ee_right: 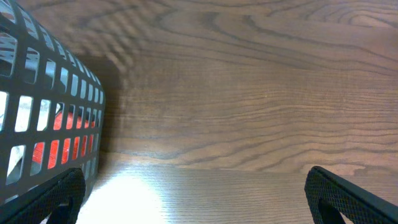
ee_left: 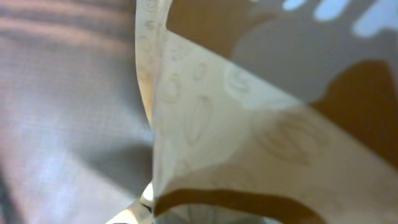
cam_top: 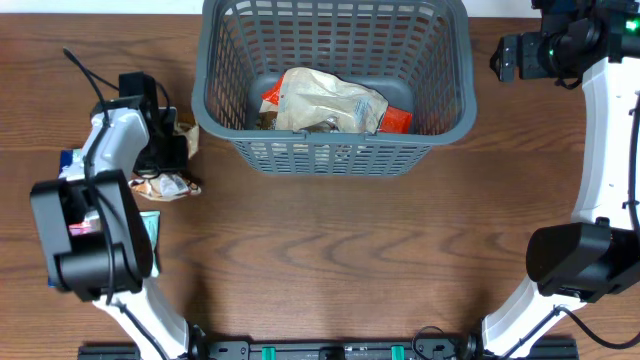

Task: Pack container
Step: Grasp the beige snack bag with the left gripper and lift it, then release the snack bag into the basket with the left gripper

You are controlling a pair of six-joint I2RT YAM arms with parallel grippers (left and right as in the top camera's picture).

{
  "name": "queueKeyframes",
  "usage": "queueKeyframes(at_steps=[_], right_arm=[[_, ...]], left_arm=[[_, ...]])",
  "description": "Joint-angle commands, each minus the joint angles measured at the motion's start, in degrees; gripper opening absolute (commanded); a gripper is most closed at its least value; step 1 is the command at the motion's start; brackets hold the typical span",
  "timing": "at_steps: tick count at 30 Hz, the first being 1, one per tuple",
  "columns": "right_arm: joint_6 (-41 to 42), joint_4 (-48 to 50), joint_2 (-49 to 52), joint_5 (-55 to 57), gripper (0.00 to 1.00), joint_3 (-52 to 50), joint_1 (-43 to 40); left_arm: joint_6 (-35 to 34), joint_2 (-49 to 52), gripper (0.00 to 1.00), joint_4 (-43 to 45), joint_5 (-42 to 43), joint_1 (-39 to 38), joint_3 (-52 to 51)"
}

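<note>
The container, a dark grey lattice basket, stands at the back centre. It holds a crumpled beige packet and a red one. My left gripper is low over the table just left of the basket, shut on a tan snack packet. That packet fills the left wrist view and hides the fingers. My right gripper hangs open and holds nothing, to the right of the basket. In the right wrist view the gripper faces bare table, with the basket wall at the left.
More packets lie on the table around the left arm: a blue one and a teal one. The two arm bases stand at the front left and front right.
</note>
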Motion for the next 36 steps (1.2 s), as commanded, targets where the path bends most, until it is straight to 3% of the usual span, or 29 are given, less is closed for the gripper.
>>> queueKeyframes(at_steps=[1, 13, 20, 25, 29, 36], right_arm=[[-0.39, 0.0, 0.44, 0.13, 0.99, 0.02, -0.79], [-0.39, -0.2, 0.44, 0.15, 0.99, 0.02, -0.76], [-0.39, -0.55, 0.44, 0.15, 0.99, 0.02, -0.79], [-0.42, -0.52, 0.44, 0.24, 0.99, 0.02, -0.79], [-0.39, -0.52, 0.44, 0.31, 0.99, 0.02, -0.79], [-0.42, -0.79, 0.44, 0.31, 0.99, 0.02, -0.79]], left_arm=[[0.35, -6.75, 0.06, -1.64, -0.26, 0.24, 0.44], [-1.44, -22.77, 0.06, -8.11, -0.68, 0.24, 5.66], [-1.38, -31.89, 0.06, -8.11, -0.68, -1.27, 15.23], [-0.98, -33.07, 0.06, -7.54, -0.57, -4.55, 25.62], [4.76, -31.87, 0.06, -2.38, 0.68, -11.13, 30.64], [23.93, -25.46, 0.06, 6.03, 10.73, -23.54, 31.56]])
